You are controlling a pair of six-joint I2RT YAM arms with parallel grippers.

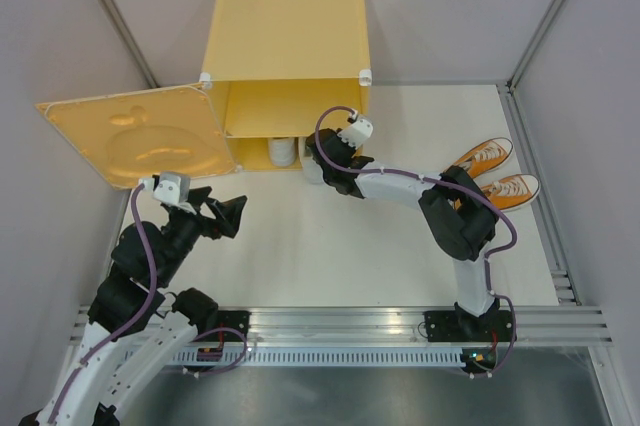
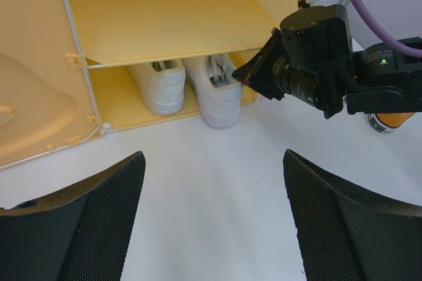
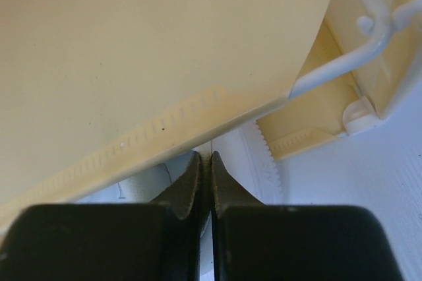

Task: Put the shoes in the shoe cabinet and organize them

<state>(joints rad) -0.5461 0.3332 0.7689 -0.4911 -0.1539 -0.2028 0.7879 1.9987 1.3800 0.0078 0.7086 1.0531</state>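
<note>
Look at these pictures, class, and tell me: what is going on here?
Two robot arms are putting shoes into a yellow cabinet whose door stands open. The white pair is in the lower compartment, under the shelf, heels at the front edge. The right pincer is shut on the heel rim of the right-hand white shoe, perhaps nudging it in. The left pincer hangs open and empty before the door. The orange pair lies on the table to the right, not yet stowed.
</note>
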